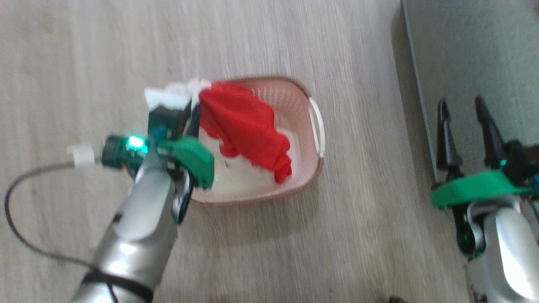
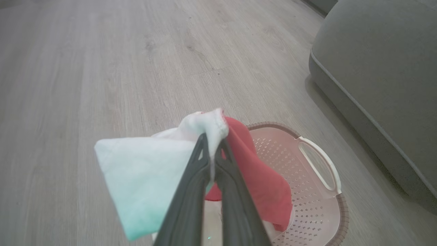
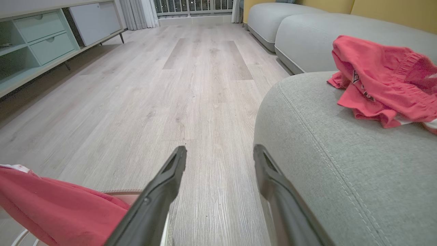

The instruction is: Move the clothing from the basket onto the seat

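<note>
My left gripper [image 2: 213, 138] is shut on a red garment with white lining [image 1: 242, 122], lifting it above the cream basket [image 1: 313, 122]. The cloth [image 2: 263, 174] hangs from the fingertips, its lower end still draping into the basket [image 2: 321, 171]. A second red garment with small letters [image 3: 382, 80] lies on the grey seat [image 3: 341, 164]. My right gripper [image 3: 220, 153] is open and empty, held at the seat's rounded edge [image 1: 463, 54].
Pale wood-look floor [image 1: 126, 42] surrounds the basket. More grey sofa sections [image 3: 300, 37] stand beyond the seat. A low cabinet with drawers [image 3: 41, 41] lines the far left wall. A black cable [image 1: 17, 227] loops from my left arm.
</note>
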